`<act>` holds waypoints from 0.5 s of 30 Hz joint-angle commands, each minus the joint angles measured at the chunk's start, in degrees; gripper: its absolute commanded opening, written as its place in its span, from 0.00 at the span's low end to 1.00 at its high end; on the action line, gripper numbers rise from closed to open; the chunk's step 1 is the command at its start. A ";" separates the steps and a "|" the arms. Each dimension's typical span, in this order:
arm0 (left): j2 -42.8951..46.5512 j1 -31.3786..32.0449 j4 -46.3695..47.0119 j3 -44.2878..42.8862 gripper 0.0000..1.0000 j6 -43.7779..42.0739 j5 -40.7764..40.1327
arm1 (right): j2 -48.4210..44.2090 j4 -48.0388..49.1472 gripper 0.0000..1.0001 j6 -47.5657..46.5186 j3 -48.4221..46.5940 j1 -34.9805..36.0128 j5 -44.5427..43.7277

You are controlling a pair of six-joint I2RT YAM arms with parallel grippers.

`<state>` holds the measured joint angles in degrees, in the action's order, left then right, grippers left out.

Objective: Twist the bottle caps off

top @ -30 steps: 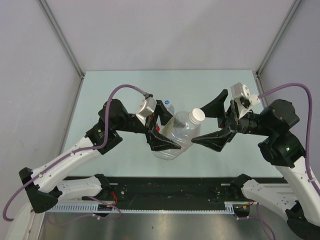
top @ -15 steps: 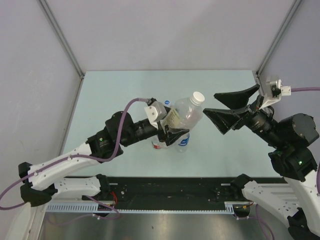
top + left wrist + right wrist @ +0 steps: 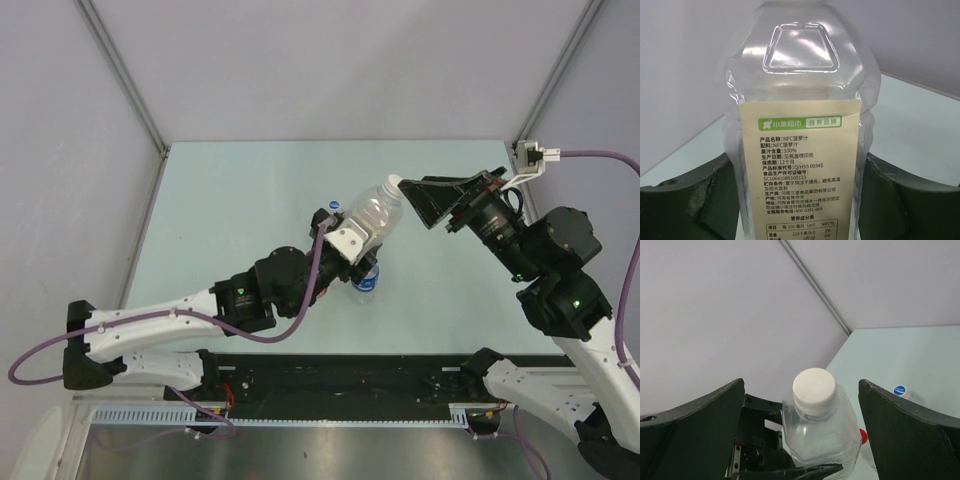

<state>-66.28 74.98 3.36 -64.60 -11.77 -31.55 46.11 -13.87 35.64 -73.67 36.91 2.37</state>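
My left gripper (image 3: 352, 243) is shut on the larger clear bottle (image 3: 372, 214) with the yellowish label (image 3: 800, 165), holding it off the table with its neck tilted toward the right arm. Its dark fingers (image 3: 685, 210) press both sides of the bottle's body. The white cap (image 3: 814, 390) sits on the neck. My right gripper (image 3: 801, 385) stands open with the cap between its wide-apart fingers (image 3: 910, 430), touching neither. In the top view the right gripper (image 3: 428, 200) hides only a little of the cap.
Small bottles stand on the table under and behind the held one. One has a blue cap (image 3: 333, 207), another a blue label (image 3: 365, 283). The right wrist view shows a red cap (image 3: 863, 436) and a blue cap (image 3: 899, 390) below. Grey walls enclose the table.
The left arm has turned the large bottle. The right gripper has turned over and closed in until its open fingers straddle the white cap.
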 commanded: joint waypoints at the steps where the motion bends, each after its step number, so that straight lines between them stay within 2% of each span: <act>1: -0.69 2.10 5.52 -2.20 0.00 -5.54 -6.59 | 1.79 1.47 0.98 1.45 -0.07 1.59 -4.13; 8: -0.69 2.54 5.52 -2.46 0.00 -6.07 -6.42 | 3.20 0.25 0.94 0.57 -0.07 2.38 -5.18; 14: -1.04 2.72 5.35 -2.55 0.00 -6.51 -6.15 | 3.64 0.51 0.83 -0.13 -0.07 2.56 -5.36; 15: -0.96 2.72 5.35 -2.55 0.00 -6.51 -6.24 | 3.64 0.60 0.79 -0.39 -0.07 2.73 -5.36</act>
<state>-67.72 77.25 5.91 -64.62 -16.64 -36.36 50.02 -14.92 36.07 -73.25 39.20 -1.74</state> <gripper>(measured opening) 0.756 0.843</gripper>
